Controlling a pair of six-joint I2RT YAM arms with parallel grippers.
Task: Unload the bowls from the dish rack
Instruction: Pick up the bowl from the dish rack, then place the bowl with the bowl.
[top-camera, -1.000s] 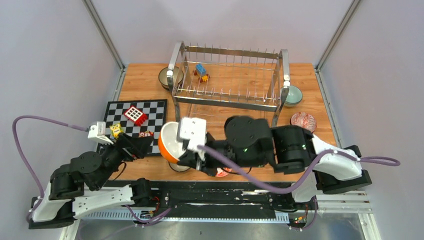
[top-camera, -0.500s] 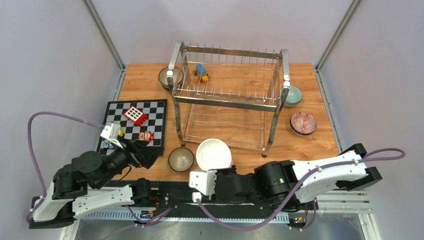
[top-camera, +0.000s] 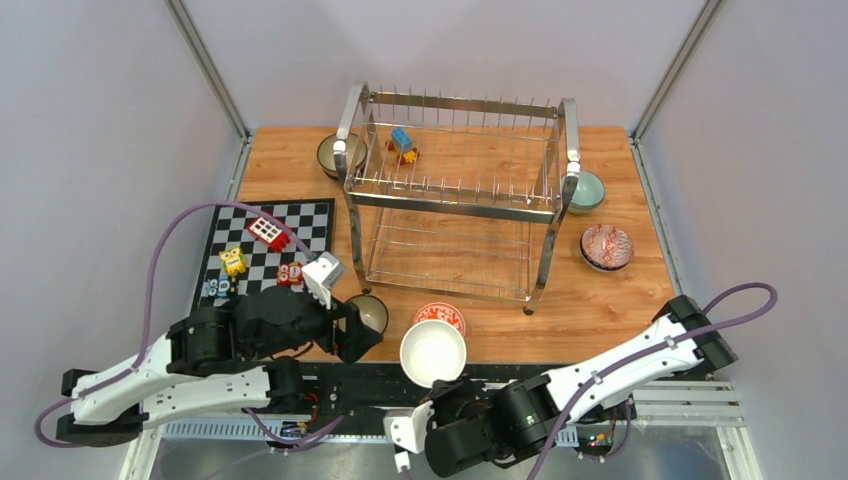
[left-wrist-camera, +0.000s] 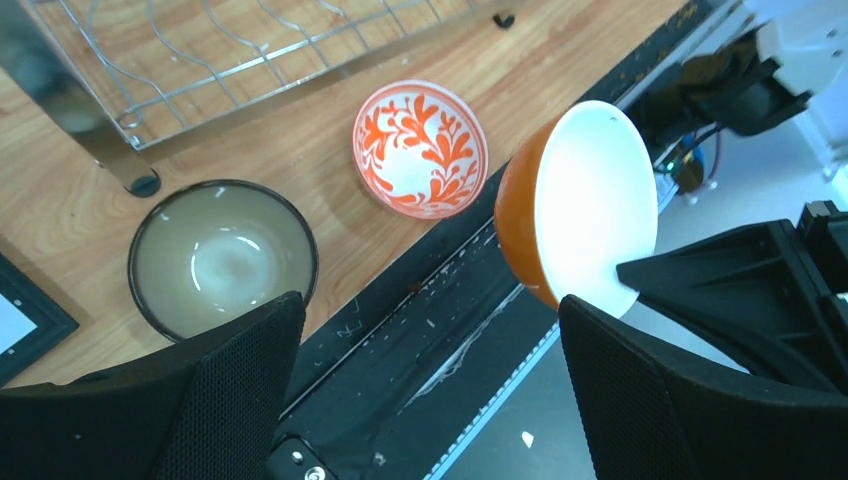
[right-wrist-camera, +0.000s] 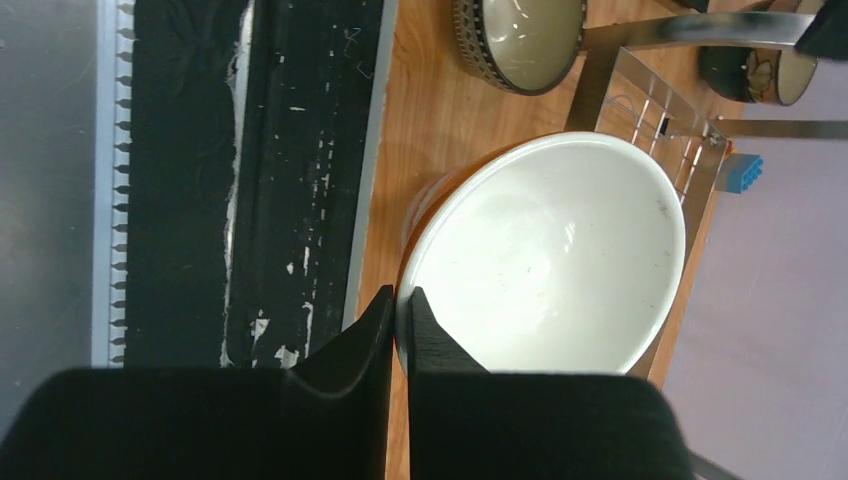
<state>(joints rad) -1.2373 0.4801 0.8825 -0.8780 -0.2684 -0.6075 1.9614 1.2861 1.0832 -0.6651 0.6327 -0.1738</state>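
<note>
The right gripper (right-wrist-camera: 402, 300) had its jaws clenched on the rim of the orange-and-white ceramic bowl (top-camera: 433, 352). The bowl was out of the rack and tilted, at the near edge of the wooden worktop (top-camera: 600, 300). Whether it hung clear of that edge or brushed it was hard to tell from above.

The left gripper (left-wrist-camera: 430, 305) had its jaws spread wide and grasped nothing. It hovered over the near edge, just beside the speckled brown round bowl (left-wrist-camera: 222, 258). That bowl sat upright on the worktop by the rack's front left leg. Next to it lay the white bowl with the orange leaf pattern (left-wrist-camera: 420, 150), also upright and partly hidden by the held bowl in the top view.

The tall chrome wire dish rack (top-camera: 450, 205) stood at the middle of the worktop with no bowl showing on either tier.

- A dark round bowl (top-camera: 335, 155) rested by its far left corner.
- A mint green bowl (top-camera: 587, 190) sat at its right end.
- A red patterned bowl (top-camera: 606, 246) lay nearer, to the right.

The black-and-white chequered board (top-camera: 310, 235) lay to the left and carried small toy blocks (top-camera: 268, 232).
</note>
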